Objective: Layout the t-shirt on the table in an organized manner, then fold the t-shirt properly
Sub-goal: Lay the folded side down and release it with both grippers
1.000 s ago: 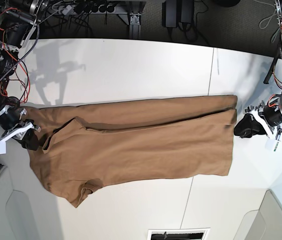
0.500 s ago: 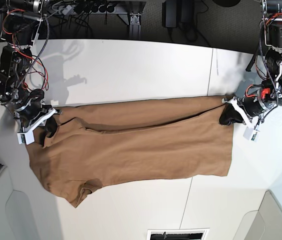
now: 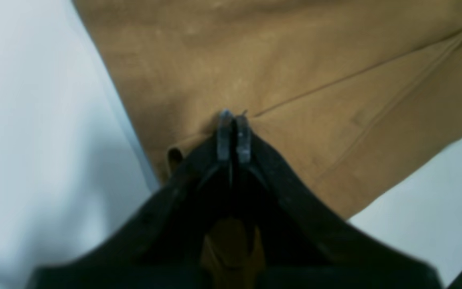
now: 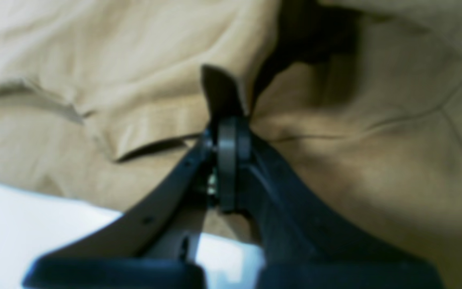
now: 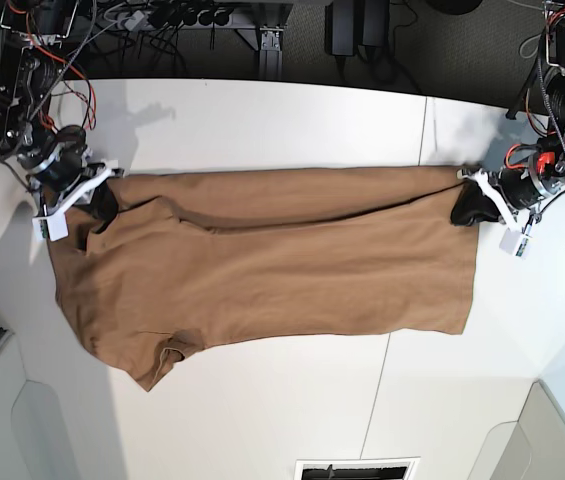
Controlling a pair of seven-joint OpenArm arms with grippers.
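T-shirt (image 5: 272, 265): tan cloth spread lengthwise across the middle of the white table (image 5: 262, 120), its long axis running side to side in the base view; a long crease runs along the upper half.
Nearest edge: the lower hem line lies flat on the table, with one short sleeve (image 5: 162, 365) sticking out toward the lower left corner of the cloth.
Left hand (image 5: 465, 207): at the base view's right end of the shirt, fingers pressed together on the upper corner of the cloth; in the left wrist view the two tips (image 3: 233, 134) meet with tan fabric caught between them and a seam running away from the pinch.
Right hand (image 5: 99, 203): at the base view's left end, closed on the shirt's upper corner; in the right wrist view the black fingers (image 4: 229, 160) clamp a bunched fold of the cloth, with a dark hollow of fabric just beyond.
Cloth between the hands: the upper edge is drawn fairly straight from one pinch to the other.
Table beyond: bare white surface with a thin dark seam (image 5: 424, 130) running across it near the left arm.
Far edge: cables and dark hardware (image 5: 212, 20) behind the table.
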